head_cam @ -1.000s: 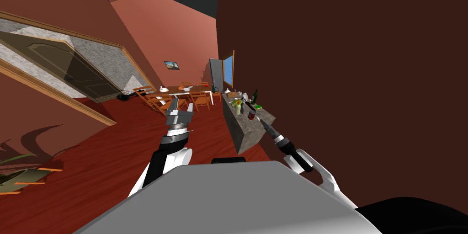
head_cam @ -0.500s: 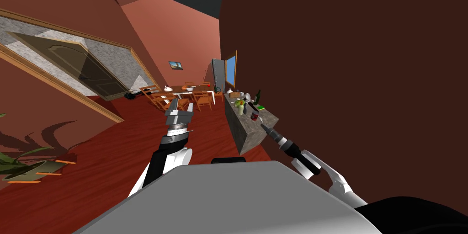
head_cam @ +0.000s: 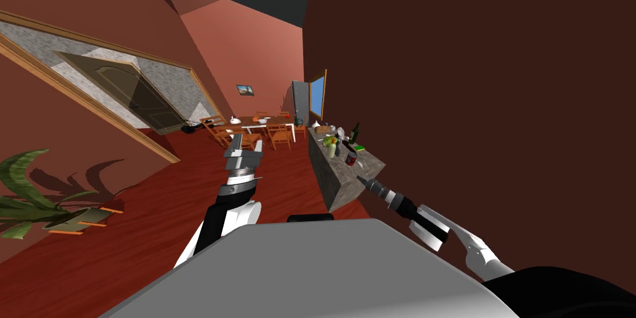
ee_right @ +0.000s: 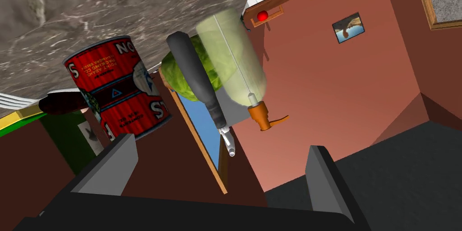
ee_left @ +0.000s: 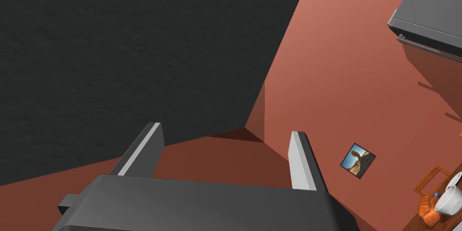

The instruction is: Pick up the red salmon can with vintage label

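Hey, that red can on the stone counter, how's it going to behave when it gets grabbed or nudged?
The red can looks like a rigid cylinder, so it probably won't flex. Its smooth curved side may slip. Fairly squat and upright on the counter, it likely resists tipping, but would roll if knocked over.

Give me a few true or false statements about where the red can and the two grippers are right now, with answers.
1. The right gripper is shut on the red can with a printed label. False: its fingers stand open, and the can is ahead of them, off toward one finger, not between them.
2. The red can stands upright on the grey marbled counter. True.
3. The left gripper is open and holds nothing. True.
4. The pale green bottle with an orange nozzle lies on the floor. False: it stands on the counter near the can.
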Motion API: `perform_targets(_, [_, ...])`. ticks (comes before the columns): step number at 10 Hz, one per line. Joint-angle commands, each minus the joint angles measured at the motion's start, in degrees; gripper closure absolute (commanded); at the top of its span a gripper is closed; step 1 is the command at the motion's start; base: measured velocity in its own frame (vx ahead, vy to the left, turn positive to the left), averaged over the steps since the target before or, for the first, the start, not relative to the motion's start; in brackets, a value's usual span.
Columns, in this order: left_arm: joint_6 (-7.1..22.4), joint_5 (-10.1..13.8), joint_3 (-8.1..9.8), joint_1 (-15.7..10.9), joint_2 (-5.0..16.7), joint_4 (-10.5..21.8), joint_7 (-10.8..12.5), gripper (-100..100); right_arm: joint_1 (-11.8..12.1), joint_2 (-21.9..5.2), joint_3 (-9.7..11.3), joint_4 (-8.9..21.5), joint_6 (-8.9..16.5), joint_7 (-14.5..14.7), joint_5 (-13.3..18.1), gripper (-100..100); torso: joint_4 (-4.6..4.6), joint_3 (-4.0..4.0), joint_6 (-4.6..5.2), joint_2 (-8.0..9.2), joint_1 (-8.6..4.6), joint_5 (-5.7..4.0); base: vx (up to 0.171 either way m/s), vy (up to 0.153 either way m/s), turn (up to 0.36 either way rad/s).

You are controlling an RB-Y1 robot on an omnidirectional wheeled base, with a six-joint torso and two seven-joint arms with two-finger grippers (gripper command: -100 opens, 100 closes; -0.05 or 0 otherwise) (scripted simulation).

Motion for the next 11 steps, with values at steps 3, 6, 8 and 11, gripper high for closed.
perform_targets(3, [0.0,0.0,0.00,0.0,0.0,0.0,0.0,0,0.4,-5.1,1.6,2.3,-0.5,0.2,1.2,-100,0.01,0.02,0.00,0.04,-0.04,-0.01,0.016,0.033,0.048])
perform_targets(6, [0.0,0.0,0.00,0.0,0.0,0.0,0.0,0,1.8,-10.6,4.0,6.0,-1.9,0.6,3.3,-100,0.01,0.01,0.00,0.02,-0.06,-0.01,0.029,0.036,0.089])
perform_targets(8, [0.0,0.0,0.00,0.0,0.0,0.0,0.0,0,2.5,-14.2,5.2,7.8,-2.6,0.8,4.3,-100,-0.01,-0.02,0.00,-0.04,-0.04,-0.01,0.042,0.037,0.073])
perform_targets(11, [0.0,0.0,0.00,0.0,0.0,0.0,0.0,0,3.2,-19.3,6.4,9.5,-3.3,0.9,5.3,-100,-0.01,-0.03,-0.01,-0.05,-0.04,-0.02,0.039,0.032,0.067])
